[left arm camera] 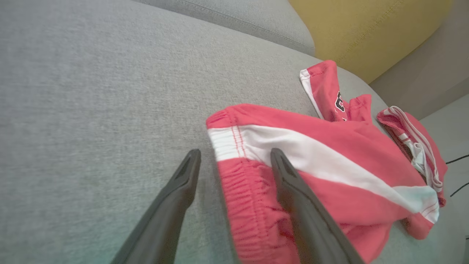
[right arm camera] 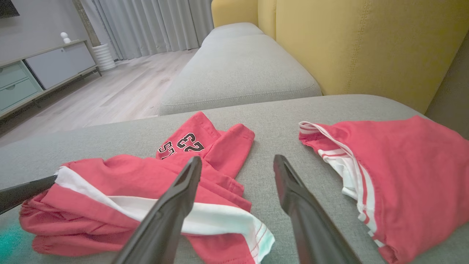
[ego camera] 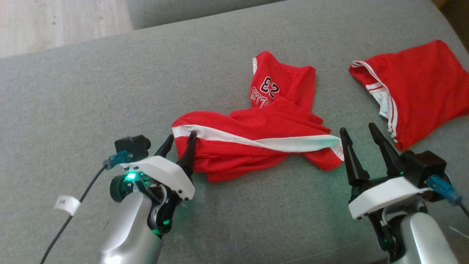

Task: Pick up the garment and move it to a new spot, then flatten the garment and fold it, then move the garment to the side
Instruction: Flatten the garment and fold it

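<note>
The garment (ego camera: 256, 128) is a pair of red shorts with a white side stripe and a "23" print, lying crumpled in the middle of the grey sofa cushion (ego camera: 91, 91). My left gripper (ego camera: 181, 136) is open at its left end. In the left wrist view the left gripper (left arm camera: 235, 152) straddles the elastic waistband corner of the garment (left arm camera: 329, 135), one finger over the cloth and one over the bare cushion. My right gripper (ego camera: 357, 128) is open just beyond the garment's right end, holding nothing. In the right wrist view the right gripper (right arm camera: 237, 158) hovers beside the garment (right arm camera: 121, 176).
A second red garment with white trim (ego camera: 417, 91) lies spread at the cushion's right, close to my right gripper. A yellow backrest (right arm camera: 366, 47) rises behind it. Another grey cushion (right arm camera: 238, 73) and wooden floor (ego camera: 55, 22) lie beyond. A cable (ego camera: 73, 216) trails from my left wrist.
</note>
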{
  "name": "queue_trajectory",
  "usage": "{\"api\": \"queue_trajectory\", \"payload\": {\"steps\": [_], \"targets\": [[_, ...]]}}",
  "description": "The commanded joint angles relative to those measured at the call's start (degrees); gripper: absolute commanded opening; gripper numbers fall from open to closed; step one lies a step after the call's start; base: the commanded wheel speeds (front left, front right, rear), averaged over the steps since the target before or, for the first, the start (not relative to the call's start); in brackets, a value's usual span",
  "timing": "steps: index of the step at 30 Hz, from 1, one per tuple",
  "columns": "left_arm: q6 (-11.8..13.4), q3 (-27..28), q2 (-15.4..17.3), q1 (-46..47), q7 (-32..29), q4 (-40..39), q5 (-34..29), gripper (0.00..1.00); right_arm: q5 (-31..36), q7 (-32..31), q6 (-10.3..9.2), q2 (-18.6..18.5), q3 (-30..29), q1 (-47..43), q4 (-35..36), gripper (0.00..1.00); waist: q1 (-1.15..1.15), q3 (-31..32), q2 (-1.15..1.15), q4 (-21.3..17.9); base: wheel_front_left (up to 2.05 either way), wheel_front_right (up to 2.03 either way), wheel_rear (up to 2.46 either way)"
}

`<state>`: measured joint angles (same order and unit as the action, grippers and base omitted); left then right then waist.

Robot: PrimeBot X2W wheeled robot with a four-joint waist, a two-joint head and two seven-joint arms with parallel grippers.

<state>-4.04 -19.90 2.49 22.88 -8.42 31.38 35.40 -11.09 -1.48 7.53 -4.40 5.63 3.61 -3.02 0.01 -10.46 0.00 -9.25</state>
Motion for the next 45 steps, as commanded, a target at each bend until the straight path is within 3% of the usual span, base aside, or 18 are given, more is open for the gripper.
{"api": "queue_trajectory", "payload": {"steps": [1, 7, 8, 9, 14, 21, 26, 33, 42, 43, 44, 45], "targets": [[0.09, 1.2, 0.41, 2.6, 0.59, -1.27, 1.08, 1.0, -0.21, 0.7, -0.04, 0.08, 1.31, 2.2, 1.6, 1.0, -0.01, -0.35, 0.0, -0.45, 0.0, 0.0, 0.0], [1.0, -0.61, 0.59, 4.77, 1.04, 1.0, 1.99, 1.0, -0.27, 1.17, -0.04, 0.19, 1.41, 2.57, 1.14, 1.0, -0.01, -0.94, 0.0, -1.03, 0.0, 0.0, 0.0], [1.04, -0.78, 0.7, 5.05, 1.86, 1.02, 1.49, 0.45, -0.27, 1.21, -0.04, 0.21, 1.41, 2.67, 1.11, 1.0, -0.01, -1.04, 0.0, -1.03, 0.0, 0.0, 0.0], [0.97, -1.0, 0.78, 5.26, 2.69, 1.0, 1.01, 0.0, -0.29, 1.25, -0.04, 0.24, 1.41, 2.76, 1.1, 1.0, -0.01, -1.15, 0.0, -1.0, 0.0, 0.0, 0.0], [1.29, -1.92, 1.72, 4.48, 6.79, -0.08, -1.44, 0.0, -0.64, -0.13, -0.04, 0.43, 1.28, 2.38, 0.92, 1.0, -0.01, -1.48, 0.0, -0.81, 0.0, 0.0, 0.0], [2.21, -3.49, 4.39, -3.33, 9.91, -5.51, -3.61, 0.0, -0.26, -5.9, -0.04, 1.02, -1.26, -0.19, -0.45, 1.0, -0.01, -2.08, 0.0, 0.44, 0.0, 0.0, 0.0], [2.65, -4.43, 4.99, -7.13, 9.75, -9.91, -3.68, 0.0, 0.41, -7.31, -0.04, 1.44, -3.27, -0.23, -2.51, 1.0, -0.01, -2.25, 0.0, 1.87, 0.0, 0.0, 0.0], [3.3, -5.29, 5.25, -7.84, 8.59, -12.87, -3.82, 0.0, -0.42, -10.99, -0.04, 1.5, 0.0, 1.09, -6.31, 1.0, -0.01, -2.8, 0.0, 3.23, 0.0, 0.0, 0.0], [3.36, -5.62, 5.64, -7.99, 8.29, -14.17, -3.45, 0.0, 3.48, -9.02, -0.04, 1.51, 1.42, 4.8, -11.59, 1.0, -0.01, -3.54, 0.0, 3.6, 0.0, 0.0, 0.0], [3.38, -5.62, 5.7, -8.04, 8.34, -14.18, -3.42, 0.0, 3.56, -8.67, -0.04, 1.51, 1.78, 5.24, -12.1, 0.66, -0.01, -3.49, 0.0, 3.62, 0.0, 0.0, 0.0], [3.39, -5.62, 5.73, -8.09, 8.38, -14.2, -3.35, 0.0, 3.66, -8.26, -0.04, 1.51, 2.28, 5.59, -12.35, 0.0, -0.01, -3.42, 0.0, 3.63, 0.0, 0.0, 0.0], [3.41, -5.6, 5.75, -8.16, 8.46, -14.23, -3.27, 0.0, 3.59, -8.12, -0.04, 1.52, 2.49, 5.72, -12.6, 0.0, -0.01, -3.29, 0.0, 3.62, 0.0, 0.0, 0.0]]}}
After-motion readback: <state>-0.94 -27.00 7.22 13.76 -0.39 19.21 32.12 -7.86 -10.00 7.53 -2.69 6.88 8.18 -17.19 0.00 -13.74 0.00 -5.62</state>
